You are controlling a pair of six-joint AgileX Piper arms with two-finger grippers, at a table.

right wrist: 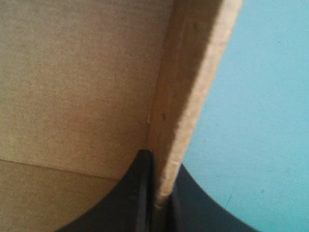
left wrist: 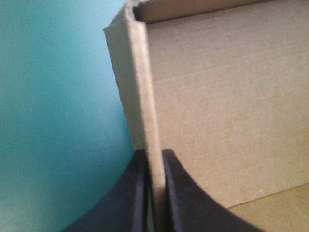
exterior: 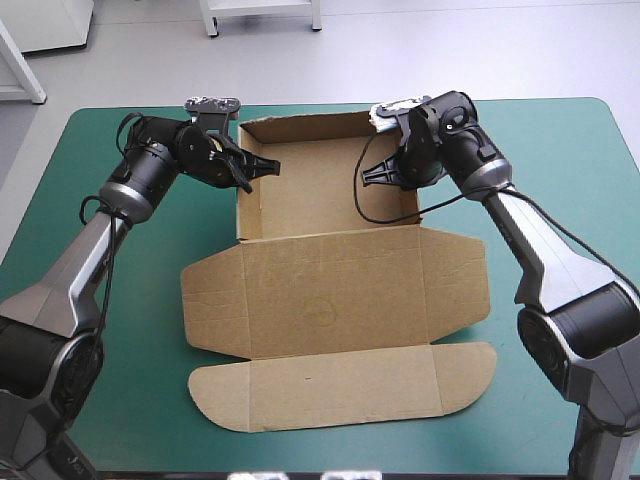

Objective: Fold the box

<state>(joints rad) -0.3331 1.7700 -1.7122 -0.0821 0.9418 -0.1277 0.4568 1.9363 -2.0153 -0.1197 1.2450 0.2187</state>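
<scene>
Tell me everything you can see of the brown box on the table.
The box is a cut sheet of plain brown board on the teal-green cover. Its far part stands as an open tray with walls raised; the lid lies flat toward the near edge, with side flaps and a rounded front flap. The left gripper is shut on the left wall, the right gripper on the right wall.
</scene>
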